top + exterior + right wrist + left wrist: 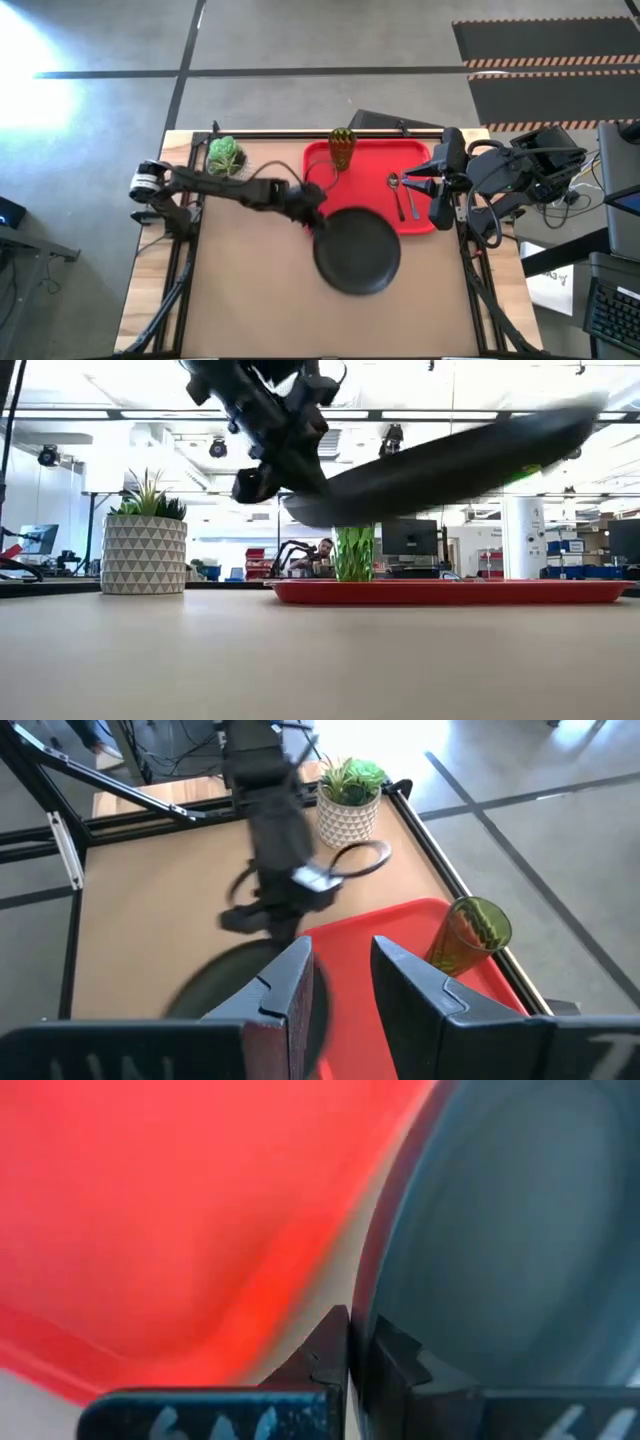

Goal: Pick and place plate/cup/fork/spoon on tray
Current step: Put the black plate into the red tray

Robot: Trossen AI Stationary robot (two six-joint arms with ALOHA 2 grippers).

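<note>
The dark plate (pixel 358 250) is in the air over the middle of the table, and its far part overlaps the near edge of the red tray (pixel 372 190). My left gripper (pixel 312 216) is shut on the plate's rim. The olive-green cup (pixel 342 148) stands upright in the tray's far left corner. The spoon (pixel 395 186) and another slim utensil (pixel 414 204) lie on the tray's right part. My right gripper (pixel 340 982) is open and empty above the tray's right edge. In the low view the plate (pixel 450 455) slants above the tray (pixel 450 592). My left gripper pinches the plate's raised rim (pixel 368 1330) at its far left side, one finger (pixel 325 1355) outside the rim and one over the plate's inner face. The fingers come from the table's left. The plate is lifted clear and tilted, its right side higher than the held side.
A white patterned pot with a green plant (pixel 226 155) stands at the table's far left, beside my left arm (pixel 235 188). It also shows in the low view (pixel 145 550). Bare tabletop lies near and left of the plate. A person sits far off in the room (pixel 322 552).
</note>
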